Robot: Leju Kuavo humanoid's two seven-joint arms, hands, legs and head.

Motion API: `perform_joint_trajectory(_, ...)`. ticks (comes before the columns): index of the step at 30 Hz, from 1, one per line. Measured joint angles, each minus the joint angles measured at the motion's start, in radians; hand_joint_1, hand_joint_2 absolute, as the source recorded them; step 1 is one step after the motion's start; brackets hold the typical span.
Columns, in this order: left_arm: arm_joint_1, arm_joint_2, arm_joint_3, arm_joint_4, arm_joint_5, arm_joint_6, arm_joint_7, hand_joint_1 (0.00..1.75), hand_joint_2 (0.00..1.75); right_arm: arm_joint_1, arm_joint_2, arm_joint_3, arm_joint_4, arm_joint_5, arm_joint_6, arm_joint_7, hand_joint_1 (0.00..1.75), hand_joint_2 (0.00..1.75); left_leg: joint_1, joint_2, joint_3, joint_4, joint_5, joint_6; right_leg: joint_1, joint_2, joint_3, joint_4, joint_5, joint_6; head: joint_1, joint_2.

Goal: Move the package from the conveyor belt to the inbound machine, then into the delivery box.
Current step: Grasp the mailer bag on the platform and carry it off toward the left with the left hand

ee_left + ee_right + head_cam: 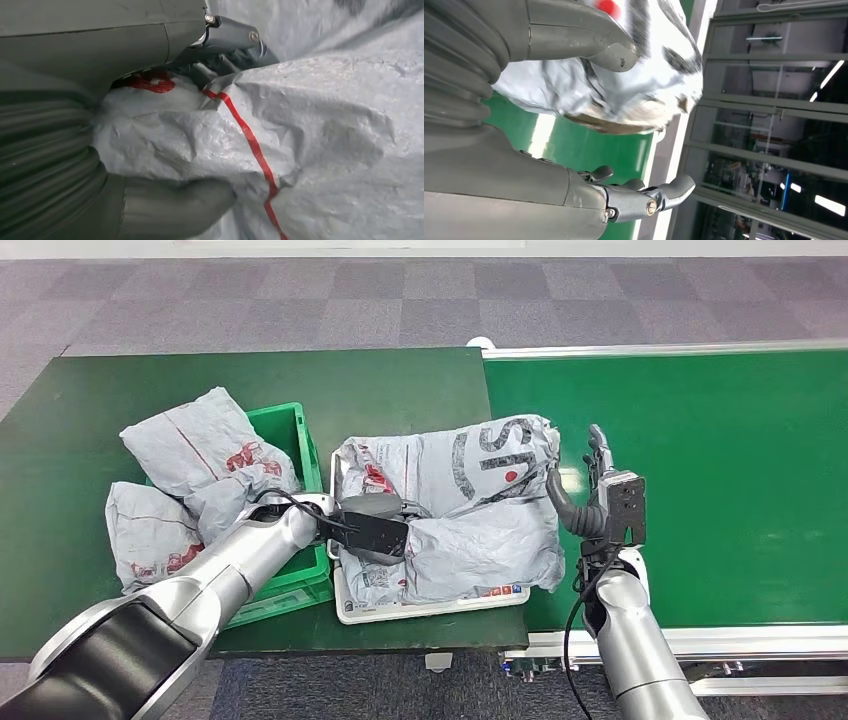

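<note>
Head view, left to right: a dark green counter (90,400) carries a green delivery box (300,440) that holds two crumpled grey mail bags (195,445), one lying over its far rim and one over its near left side. Just right of the box, a white tray-like inbound machine (420,608) bears the package (470,510), a large grey poly bag with dark lettering and red print; the bag covers most of the machine and its right end reaches the edge of the green conveyor belt (720,440). The left robot hand (375,525) rests on the package's left part, its dark fingers clenched into the plastic. In the left wrist view, the thumb (170,207) and the fingers (235,42) pinch a fold of grey film crossed by a red stripe. The right robot hand (595,490) stands upright at the package's right end, released, fingers spread. In the right wrist view, its thumb (574,42) lies against the bag while the fingers (659,195) stand apart from it.
</note>
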Motion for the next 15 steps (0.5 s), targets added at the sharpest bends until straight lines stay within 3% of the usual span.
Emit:
perform_joint_trajectory(5, -0.011, 0.004, -0.04, 0.01, -0.009, 0.042, -0.006, 1.75, 1.75, -0.019, 0.002, 0.0, 0.01, -0.013, 0.01, -0.002, 0.0, 1.75, 0.0, 0.0, 0.001, 0.0, 0.0, 0.0, 0.0, 0.0, 0.001, 0.0, 0.0, 0.0, 0.0, 0.0)
perform_joint_trajectory(10, -0.01, 0.004, -0.074, -0.016, -0.027, 0.185, -0.003, 1.75, 1.75, -0.018, 0.001, 0.0, 0.011, -0.032, 0.012, -0.006, 0.0, 1.75, 0.0, 0.0, 0.002, 0.0, 0.001, 0.0, 0.0, 0.0, 0.001, 0.0, 0.0, 0.0, 0.0, 0.0)
perform_joint_trajectory(15, 0.0, 0.041, -0.082, -0.208, 0.013, 0.315, 0.054, 1.75, 1.75, 0.01, -0.007, -0.004, 0.01, -0.056, 0.02, -0.015, 0.0, 1.75, 0.0, 0.0, 0.001, 0.0, 0.001, 0.0, 0.0, 0.0, 0.0, 0.0, 0.001, 0.0, 0.0, 0.0)
